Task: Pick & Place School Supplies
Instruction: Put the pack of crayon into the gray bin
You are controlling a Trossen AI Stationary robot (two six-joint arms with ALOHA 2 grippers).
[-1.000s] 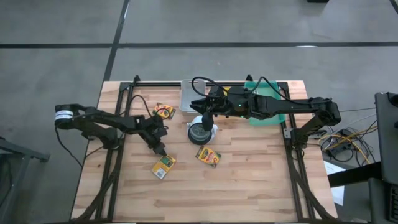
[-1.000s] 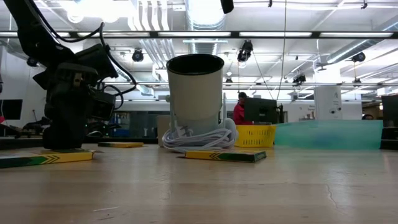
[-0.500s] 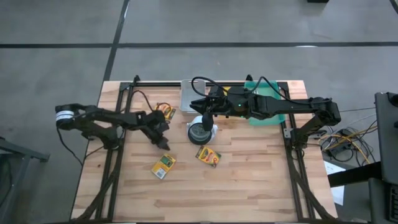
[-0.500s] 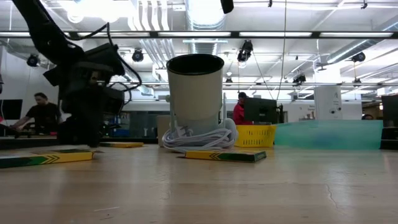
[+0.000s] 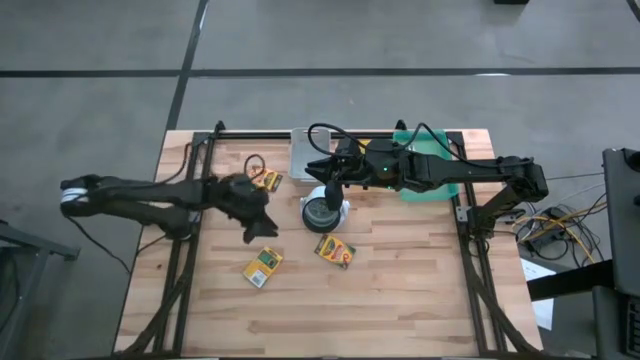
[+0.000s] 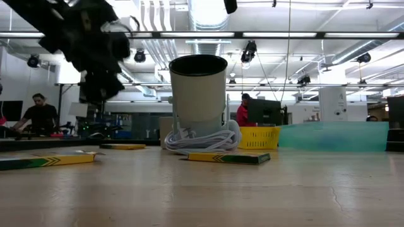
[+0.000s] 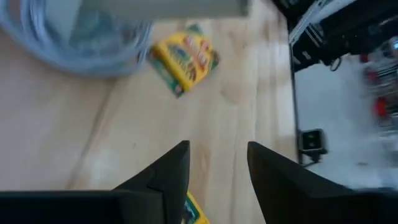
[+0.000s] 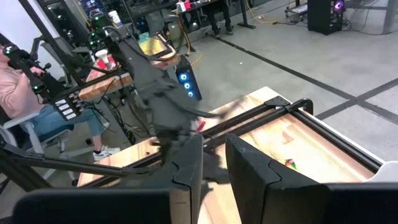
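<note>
Crayon boxes are what you have left to move: three of them lie loose on the table point(image 5: 400, 300), none yet put away. One box point(image 5: 264, 266) sits near the front, a second box point(image 5: 335, 250) lies just in front of the white cup point(image 5: 322, 210), and a third box point(image 5: 266, 180) rests toward the back, beside the grey tray point(image 5: 304, 153). You can judge the job as barely started as far as these go; the cup's contents are too small for you to read from above, so something may already be inside it.

Your left gripper point(image 5: 258, 228) hangs above the wood between the front box and the back one, touching neither. From the left wrist view its fingers point(image 7: 171, 174) stand partly apart with bare table between them, so it carries nothing.

Your right gripper point(image 5: 332, 180) sits over the cup at the back of the table, fingers point(image 8: 186, 165) nearly closed. Whether they pinch anything, you cannot tell.
</note>
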